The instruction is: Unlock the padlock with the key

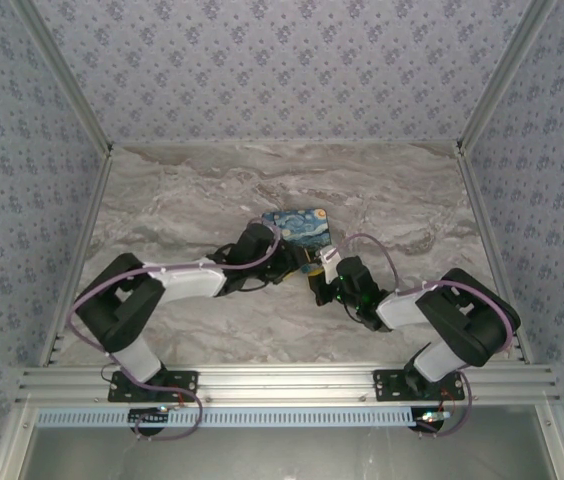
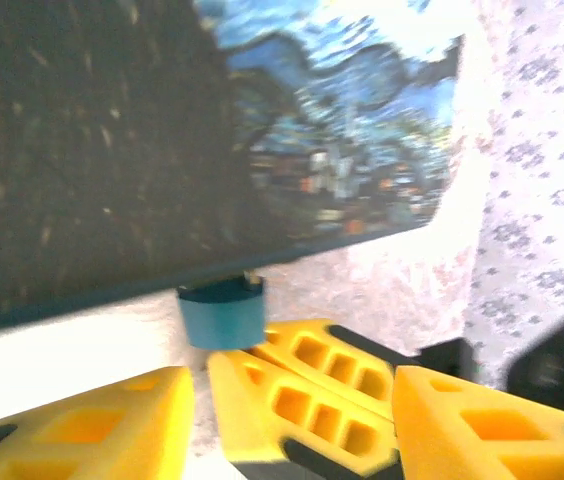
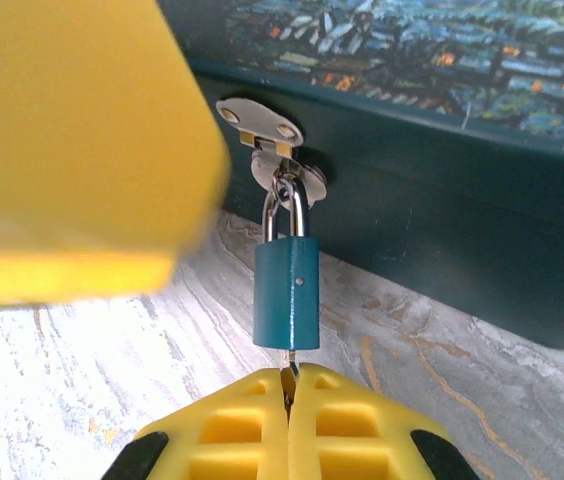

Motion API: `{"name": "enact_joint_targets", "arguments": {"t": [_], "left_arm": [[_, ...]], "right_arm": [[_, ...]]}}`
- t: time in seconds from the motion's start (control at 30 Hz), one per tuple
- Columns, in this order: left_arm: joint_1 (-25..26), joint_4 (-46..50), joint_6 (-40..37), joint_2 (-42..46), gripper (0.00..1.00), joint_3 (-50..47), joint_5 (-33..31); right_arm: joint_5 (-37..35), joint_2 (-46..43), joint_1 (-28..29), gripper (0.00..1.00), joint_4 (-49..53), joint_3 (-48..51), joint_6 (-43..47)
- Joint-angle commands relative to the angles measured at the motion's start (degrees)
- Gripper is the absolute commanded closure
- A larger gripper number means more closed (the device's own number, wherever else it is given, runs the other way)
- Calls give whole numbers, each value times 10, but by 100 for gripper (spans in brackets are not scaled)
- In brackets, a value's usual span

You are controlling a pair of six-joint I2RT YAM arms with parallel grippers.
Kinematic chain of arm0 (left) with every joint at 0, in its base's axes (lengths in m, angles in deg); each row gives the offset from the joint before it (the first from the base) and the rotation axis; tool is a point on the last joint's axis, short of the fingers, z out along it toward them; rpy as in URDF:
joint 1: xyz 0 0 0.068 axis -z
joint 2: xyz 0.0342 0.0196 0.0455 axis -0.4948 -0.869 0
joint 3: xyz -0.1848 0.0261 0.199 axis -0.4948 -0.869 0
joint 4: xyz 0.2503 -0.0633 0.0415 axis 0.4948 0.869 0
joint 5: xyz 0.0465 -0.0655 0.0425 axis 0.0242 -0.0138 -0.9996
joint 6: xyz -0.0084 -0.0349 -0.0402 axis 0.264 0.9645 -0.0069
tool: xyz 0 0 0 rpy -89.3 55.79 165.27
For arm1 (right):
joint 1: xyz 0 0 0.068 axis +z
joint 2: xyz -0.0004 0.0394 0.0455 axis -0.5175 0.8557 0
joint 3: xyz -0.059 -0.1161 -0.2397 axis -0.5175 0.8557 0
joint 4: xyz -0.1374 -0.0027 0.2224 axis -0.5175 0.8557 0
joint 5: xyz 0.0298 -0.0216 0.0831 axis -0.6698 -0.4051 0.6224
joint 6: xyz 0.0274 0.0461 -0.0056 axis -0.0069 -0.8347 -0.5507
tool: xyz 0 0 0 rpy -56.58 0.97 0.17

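Observation:
The small teal padlock hangs by its metal shackle from the hasp on the front of the Starry-Night printed box. My right gripper is shut on the thin key, whose tip sits in the bottom of the padlock. My left gripper is open. Its yellow fingers stand wide on either side of the right gripper's fingers, just short of the padlock. One left finger looms blurred beside the hasp. From above, both grippers meet at the box's near edge.
The printed box rests mid-table on the marble top. Patterned walls close the left, right and far sides. Both arms reach inward from the near rail.

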Motion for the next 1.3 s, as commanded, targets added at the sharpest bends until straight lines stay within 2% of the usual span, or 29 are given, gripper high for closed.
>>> {"name": "enact_joint_targets", "arguments": {"t": [0.0, 0.2, 0.33, 0.67, 0.97, 1.27], "left_arm": [[-9, 36, -25, 60, 39, -17, -26], [-18, -14, -33, 108, 35, -63, -44], [-20, -56, -28, 102, 42, -78, -33], [-19, -165, 19, 42, 48, -109, -19], [-19, -213, 40, -10, 49, -106, -8], [-16, -318, 81, -88, 51, -106, 7]], "right_arm": [[6, -4, 2, 100, 19, -20, -28], [21, -16, 3, 100, 32, -27, -86], [35, -21, 3, 100, 45, -38, -131], [61, -39, -7, 100, 80, -55, -225], [104, -41, -33, 100, 97, -57, -296], [117, -41, -42, 100, 104, -59, -318]]}}
